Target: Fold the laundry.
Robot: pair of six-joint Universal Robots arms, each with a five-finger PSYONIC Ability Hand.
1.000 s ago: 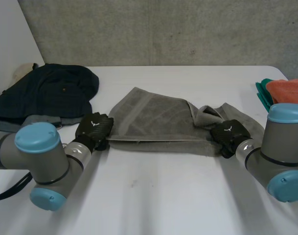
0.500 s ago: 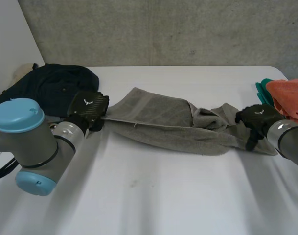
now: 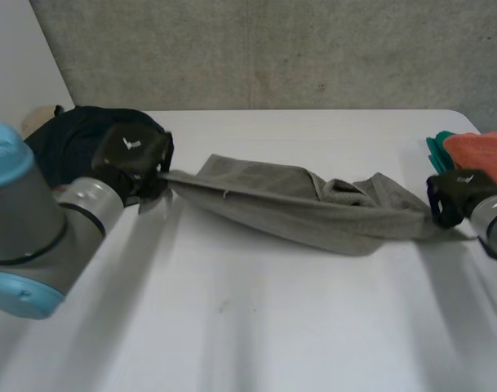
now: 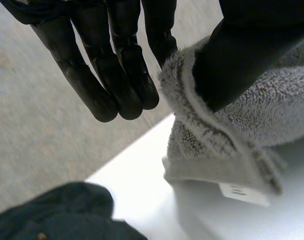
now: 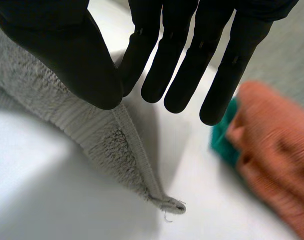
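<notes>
Fingers (image 4: 122, 75) of the left hand (image 3: 132, 159) are straight. The thumb (image 4: 241, 60) clamps one end of the towel (image 3: 313, 208) against the nearest finger, and the rest stand free. On the right hand (image 3: 456, 194) the thumb (image 5: 77, 55) pins the towel's other end, just short of its corner, against the first finger. Its other fingers (image 5: 176, 65) are straight and apart.

I read the towel as strung between both hands, running from 10 o'clock to 3 o'clock across the table (image 3: 272, 327). It hangs as a broad, loose sheet and its middle sags. I cannot tell whether the middle touches the table.

Task status, as I judge it:
1. Towel: gripped at both ends, not spread flat, no fold made.
2. Dark garment (image 3: 68, 143) at 10 o'clock: a loose heap, untouched.
3. Orange cloth (image 3: 481, 155) on a teal cloth (image 3: 437, 147) at 2 o'clock: stacked; fold state unclear.

Most of the work remains.
</notes>
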